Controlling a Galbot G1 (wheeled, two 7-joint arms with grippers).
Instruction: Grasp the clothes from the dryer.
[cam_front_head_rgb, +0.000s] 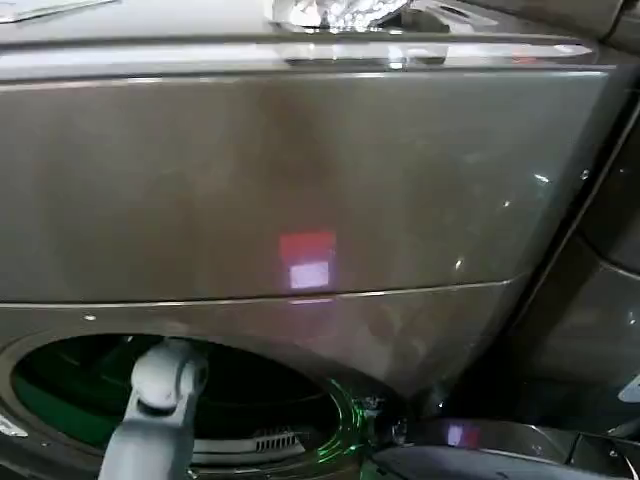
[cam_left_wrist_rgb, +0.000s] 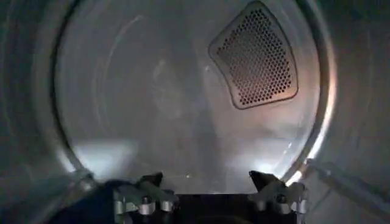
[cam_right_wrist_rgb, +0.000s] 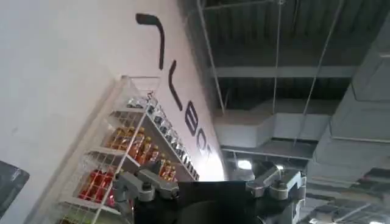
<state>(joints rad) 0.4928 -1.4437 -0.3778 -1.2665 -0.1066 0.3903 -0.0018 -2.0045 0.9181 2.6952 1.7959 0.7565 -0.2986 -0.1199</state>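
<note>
The bronze-grey dryer (cam_front_head_rgb: 300, 180) stands close in front of me, its round porthole (cam_front_head_rgb: 60, 385) low on the left. My left arm (cam_front_head_rgb: 160, 385) reaches through the porthole into the drum. Inside, my left gripper (cam_left_wrist_rgb: 206, 180) is open, with nothing between its fingertips (cam_left_wrist_rgb: 152, 180), and faces the steel back wall (cam_left_wrist_rgb: 152, 103). A dark mass (cam_left_wrist_rgb: 85, 204) lies low beside one finger; I cannot tell whether it is the clothes. My right gripper (cam_right_wrist_rgb: 207, 182) is held away from the dryer, open and empty, pointing up at a wall and ceiling.
A perforated vent plate (cam_left_wrist_rgb: 256, 55) sits in the drum's back wall. A second dark machine (cam_front_head_rgb: 600, 300) stands right of the dryer, with a dark curved part (cam_front_head_rgb: 480, 450) low beside the porthole. A wire rack of bottles (cam_right_wrist_rgb: 122, 158) hangs on the white wall.
</note>
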